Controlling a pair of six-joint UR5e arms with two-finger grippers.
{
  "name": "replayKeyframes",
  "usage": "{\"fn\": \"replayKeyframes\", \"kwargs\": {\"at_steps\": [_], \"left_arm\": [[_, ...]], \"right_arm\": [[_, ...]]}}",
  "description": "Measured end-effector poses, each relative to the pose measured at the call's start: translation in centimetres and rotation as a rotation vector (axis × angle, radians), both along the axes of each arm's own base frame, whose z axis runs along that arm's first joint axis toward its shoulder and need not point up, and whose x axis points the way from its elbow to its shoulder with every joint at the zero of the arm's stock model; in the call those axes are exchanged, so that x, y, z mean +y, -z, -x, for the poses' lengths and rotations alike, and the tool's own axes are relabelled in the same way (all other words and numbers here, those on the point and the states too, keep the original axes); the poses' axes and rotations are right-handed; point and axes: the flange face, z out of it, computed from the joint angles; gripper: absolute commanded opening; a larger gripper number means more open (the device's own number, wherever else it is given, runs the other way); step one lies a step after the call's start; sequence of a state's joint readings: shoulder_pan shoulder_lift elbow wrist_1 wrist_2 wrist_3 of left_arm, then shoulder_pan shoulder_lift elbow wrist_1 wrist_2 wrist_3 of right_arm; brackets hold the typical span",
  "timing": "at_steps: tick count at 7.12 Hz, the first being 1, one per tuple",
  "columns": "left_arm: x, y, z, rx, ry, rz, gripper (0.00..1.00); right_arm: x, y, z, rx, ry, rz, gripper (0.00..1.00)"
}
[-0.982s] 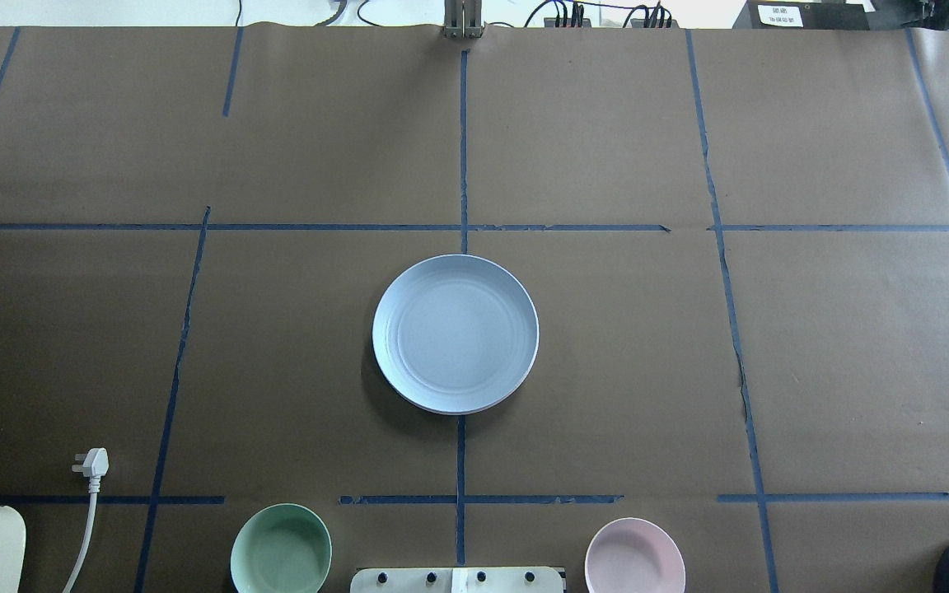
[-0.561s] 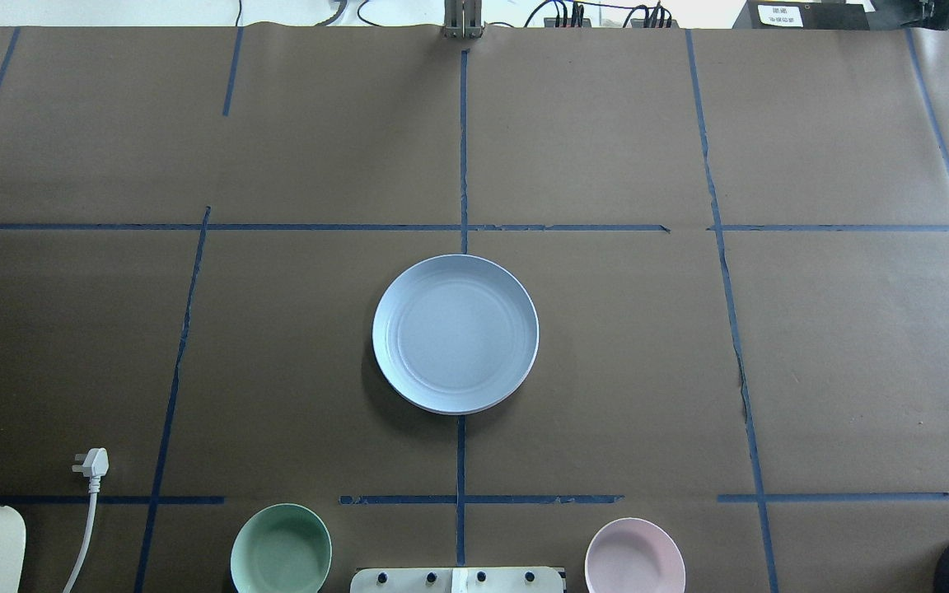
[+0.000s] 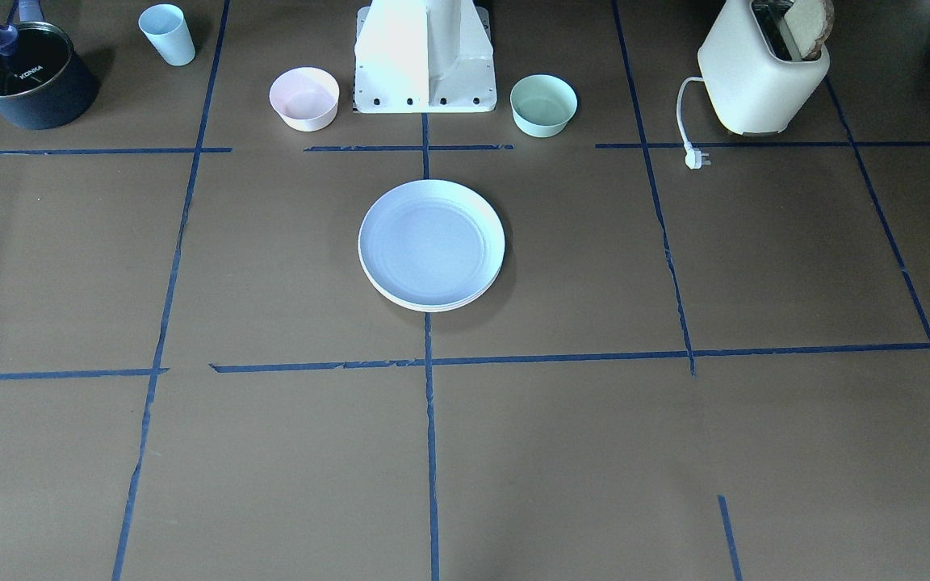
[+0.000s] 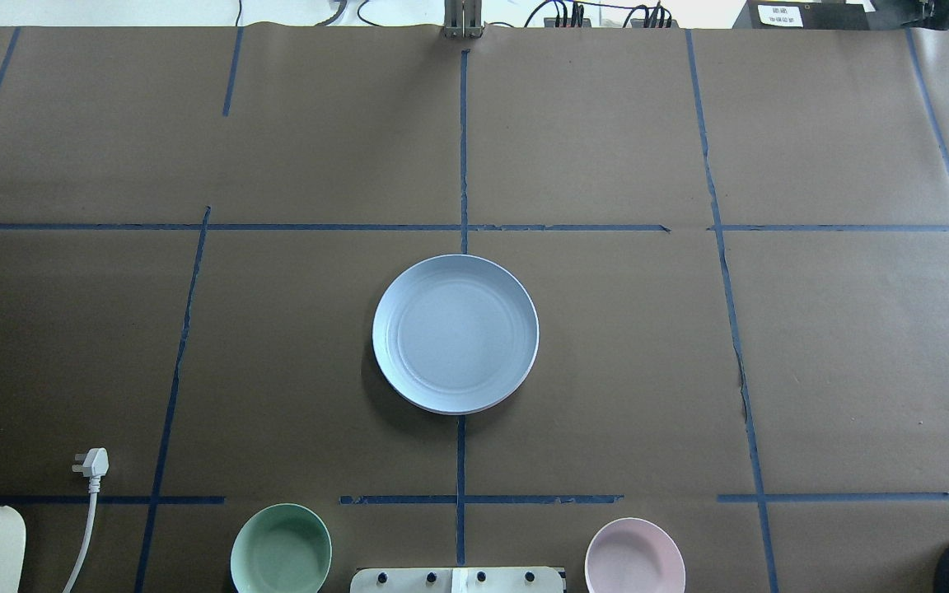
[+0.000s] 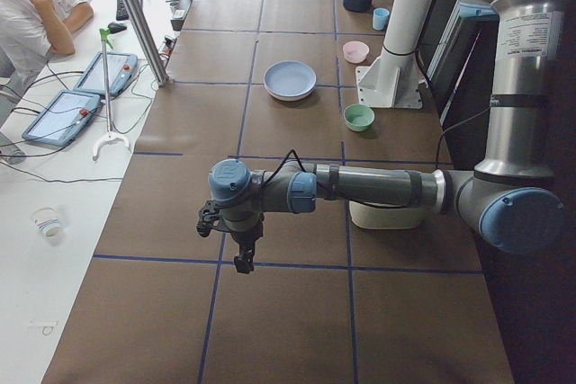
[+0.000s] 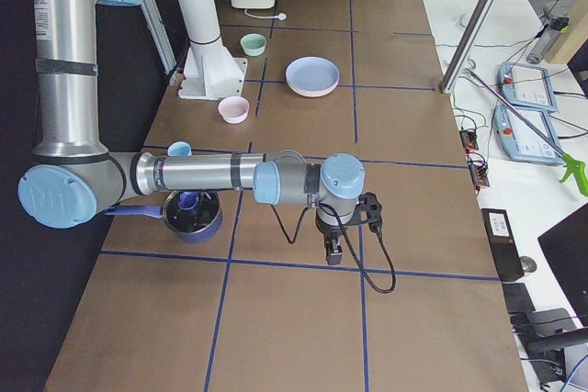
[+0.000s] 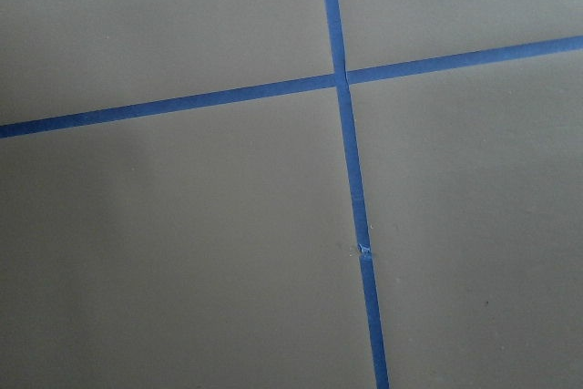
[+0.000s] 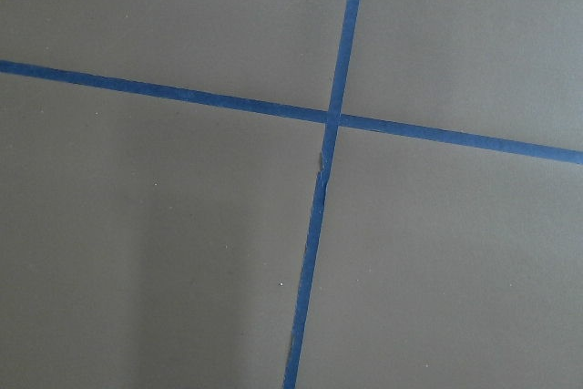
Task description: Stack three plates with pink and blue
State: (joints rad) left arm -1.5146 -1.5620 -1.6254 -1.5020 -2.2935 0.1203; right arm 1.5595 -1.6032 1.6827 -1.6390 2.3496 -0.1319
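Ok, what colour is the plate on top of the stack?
Light blue; the top plate shows best in the overhead exterior view.

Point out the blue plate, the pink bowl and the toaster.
blue plate (image 4: 455,333), overhead view, middle of its flat well.
pink bowl (image 3: 303,97), front-facing view, its bare inside.
toaster (image 3: 756,89), front-facing view, the wall of its body.

One stack of plates (image 3: 431,242), one pink bowl (image 3: 304,98), one mint bowl (image 3: 543,105), one blue cup (image 3: 168,36), one lidded saucepan (image 3: 25,81), one toaster (image 3: 756,81), one plug (image 3: 697,160)
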Motion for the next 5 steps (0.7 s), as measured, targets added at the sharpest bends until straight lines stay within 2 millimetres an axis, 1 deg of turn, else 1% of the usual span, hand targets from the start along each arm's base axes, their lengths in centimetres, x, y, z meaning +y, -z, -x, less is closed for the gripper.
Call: {"fn": "replayKeyframes", "kwargs": {"at_steps": [3,5], "left_arm": [[0.11,-0.14,0.05,0.001,-0.003,0.000,1.00],[0.19,-0.15,0.05,0.001,-0.003,0.000,1.00]], "right_arm": [[-0.45,0.69,0.62,-0.002,-0.073,0.067,1.00],[-0.49,0.90,0.72,-0.004,-0.081,0.072,1.00]]}}
